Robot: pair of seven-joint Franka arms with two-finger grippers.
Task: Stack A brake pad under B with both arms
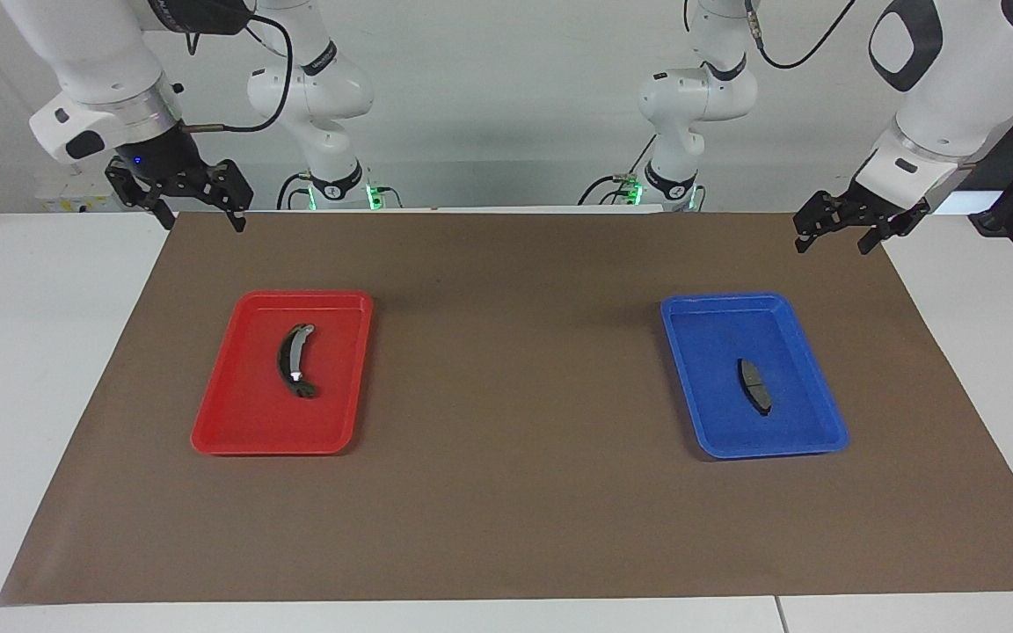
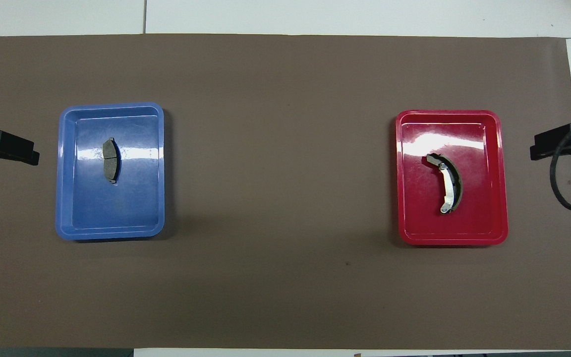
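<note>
Both grippers hang spread wide, holding nothing: left gripper (image 1: 834, 237) by the blue tray (image 1: 823, 422), right gripper (image 1: 199, 217) by the red tray (image 1: 216, 431). A brake pad (image 1: 754, 386) lies flat in blue, B (image 1: 295, 361) in red — pad's thin, so fingers could easily skid off it.

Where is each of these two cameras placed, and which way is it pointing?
Facing view: high across the table, looking at both white arms; left end effector and right end effector hang open.
Overhead view: above the robots, looking down; only end effector tips show.
Shared: red plastic tray with crescent brake shoe, blue plastic tray with small grey pad.
</note>
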